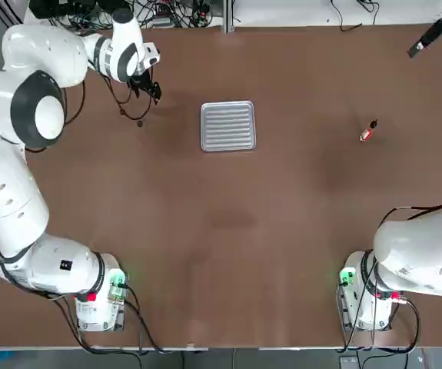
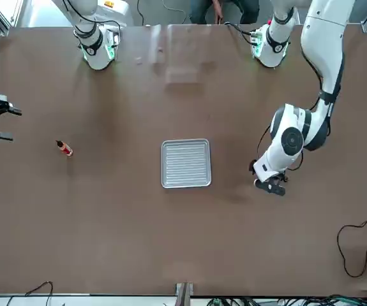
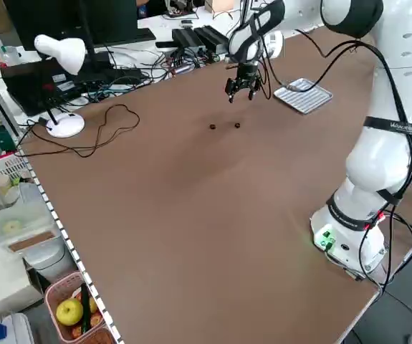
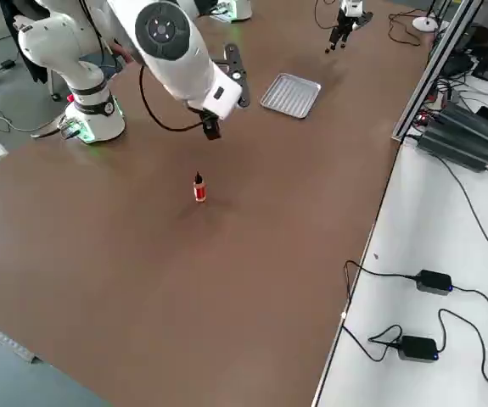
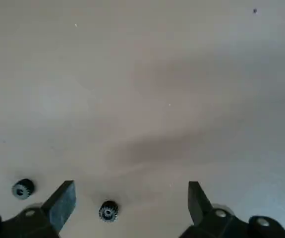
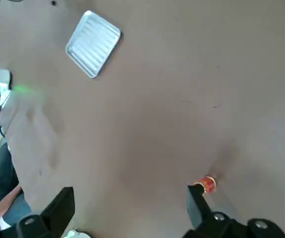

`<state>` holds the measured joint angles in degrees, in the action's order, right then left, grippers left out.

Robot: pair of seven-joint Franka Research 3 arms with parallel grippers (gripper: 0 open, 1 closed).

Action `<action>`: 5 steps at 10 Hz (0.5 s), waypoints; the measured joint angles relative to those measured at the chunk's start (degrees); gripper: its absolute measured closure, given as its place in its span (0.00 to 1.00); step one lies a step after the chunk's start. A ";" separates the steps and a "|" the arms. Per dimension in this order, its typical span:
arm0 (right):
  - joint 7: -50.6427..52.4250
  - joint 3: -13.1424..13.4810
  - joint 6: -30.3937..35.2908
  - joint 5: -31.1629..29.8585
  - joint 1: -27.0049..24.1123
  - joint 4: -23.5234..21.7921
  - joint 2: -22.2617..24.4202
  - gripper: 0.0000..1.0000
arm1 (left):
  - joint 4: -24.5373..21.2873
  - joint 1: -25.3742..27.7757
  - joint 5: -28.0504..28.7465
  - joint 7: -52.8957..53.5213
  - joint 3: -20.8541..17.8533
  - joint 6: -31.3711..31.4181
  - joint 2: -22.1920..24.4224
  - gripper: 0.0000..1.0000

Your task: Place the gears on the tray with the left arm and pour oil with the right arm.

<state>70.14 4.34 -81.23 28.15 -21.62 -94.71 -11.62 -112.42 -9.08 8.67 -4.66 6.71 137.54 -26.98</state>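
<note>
Gears (image 3: 225,126): two | tray (image 1: 228,126): one | oil (image 4: 199,187): one | left claw (image 5: 132,208), right claw (image 6: 135,210): both wide, above table (image 1: 205,231)

Right gripper (image 6: 131,210), jaws wide apart, nothing between them. Small orange-red bottle (image 6: 207,183) just beside one fingertip, mostly upright as far as this angle tells; top overlapped by the finger. Silvery ribbed tray (image 6: 93,44) flat on brown table (image 6: 147,114), well apart from gripper. Tiny dark round piece (image 6: 53,3) near tray, too small to detail. Person's bare arm (image 6: 3,206) and dark clothing (image 6: 6,173) show past the table.
</note>
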 joint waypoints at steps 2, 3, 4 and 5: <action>11.41 0.00 -0.03 2.52 -2.29 -1.53 -1.64 0.00 | -1.54 -0.13 0.04 -2.14 0.02 0.46 0.00 0.00; 17.78 0.01 -0.02 3.81 -3.97 -2.08 -2.98 0.00 | -2.32 -0.34 0.07 -3.03 0.04 0.60 -0.02 0.00; 23.86 0.01 -0.02 5.35 -5.53 -2.73 -4.46 0.00 | -3.05 -0.50 0.09 -3.66 0.06 0.73 -0.01 0.00; 30.06 0.01 -0.02 7.02 -6.91 -3.27 -6.02 0.00 | -3.70 -0.40 0.09 -4.34 -0.01 0.78 -0.01 0.00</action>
<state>100.20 4.35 -81.25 35.17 -28.53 -97.98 -17.64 -116.12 -9.47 8.77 -9.00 6.70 138.32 -26.99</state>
